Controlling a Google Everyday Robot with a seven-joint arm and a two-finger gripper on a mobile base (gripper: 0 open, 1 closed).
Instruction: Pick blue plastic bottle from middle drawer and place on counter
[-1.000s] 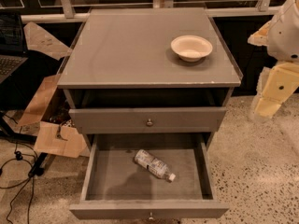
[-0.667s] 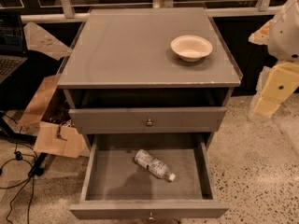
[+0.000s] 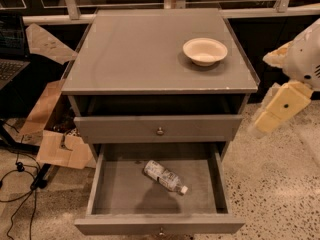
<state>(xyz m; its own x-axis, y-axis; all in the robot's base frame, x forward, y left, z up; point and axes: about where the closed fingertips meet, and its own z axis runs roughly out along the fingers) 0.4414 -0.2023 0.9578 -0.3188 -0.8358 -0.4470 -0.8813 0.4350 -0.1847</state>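
Hanging in the air off the right side of the cabinet, the gripper (image 3: 274, 114) is higher than the counter and well apart from everything on or in the cabinet. It touches nothing and carries nothing that shows, and whether it is spread or pressed together cannot be told from this view. The bottle (image 3: 165, 176) lies on its side on the floor of the open middle drawer (image 3: 95, 186), a little right of the drawer's middle and clear of all four walls. It lies slantwise, with its white cap pointing toward the front right corner and its base toward the back left. Its body is clear plastic wrapped in a pale, whitish-blue printed label. The drawer is pulled well out, its front panel at the bottom of the view. Above, the grey counter (image 3: 135, 54) carries a cream bowl (image 3: 205, 50), which stands upright toward the right. Flattened cardboard (image 3: 55, 149) leans beside the cabinet's left side, with dark cables (image 3: 20, 184) trailing over the speckled floor (image 3: 270, 184) nearby.
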